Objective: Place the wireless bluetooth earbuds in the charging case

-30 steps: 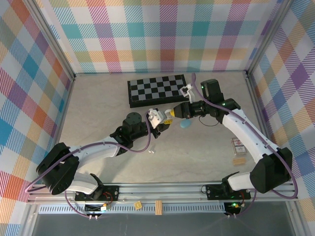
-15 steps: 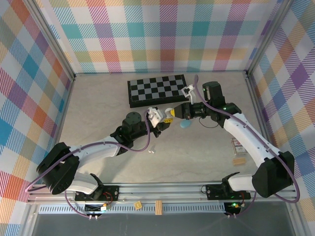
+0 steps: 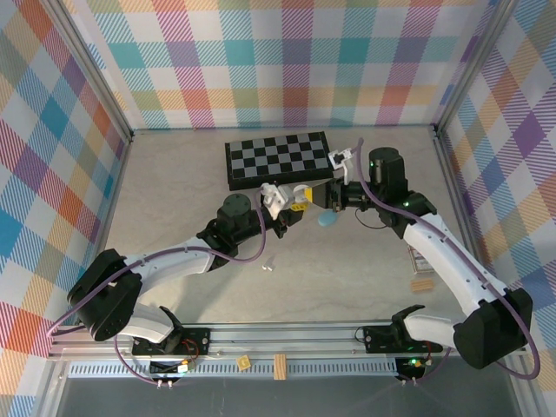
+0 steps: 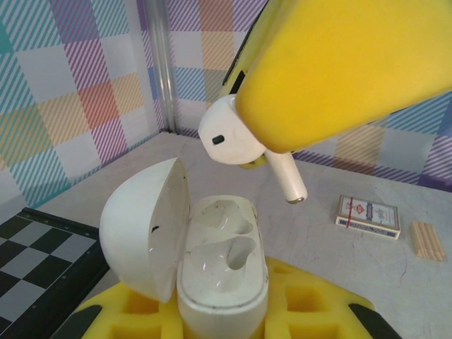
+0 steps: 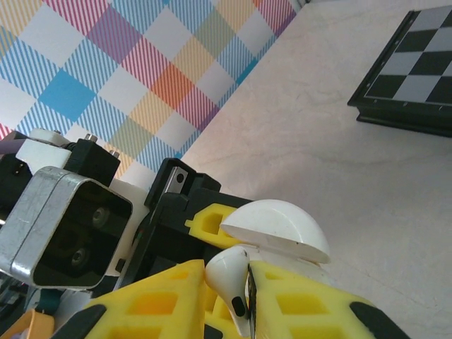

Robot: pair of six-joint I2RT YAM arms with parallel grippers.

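Note:
My left gripper (image 4: 222,307) is shut on a white charging case (image 4: 220,265), holding it upright with its lid (image 4: 141,226) swung open to the left and both wells empty. My right gripper (image 5: 229,300) is shut on a white stemmed earbud (image 5: 227,277). In the left wrist view that earbud (image 4: 236,134) hangs just above the case, stem pointing down and apart from the wells. From above, the two grippers meet in front of the chessboard, the left gripper (image 3: 291,208) beside the right gripper (image 3: 318,198).
A chessboard (image 3: 278,159) lies behind the grippers. A light blue case (image 3: 327,220) rests on the table under the right gripper. Another tiny white earbud (image 3: 267,268) lies nearer the front. A card deck (image 4: 367,214) and wooden sticks (image 4: 427,240) sit at the right.
The left gripper has lifted the case a little. The right gripper has moved up with the earbud.

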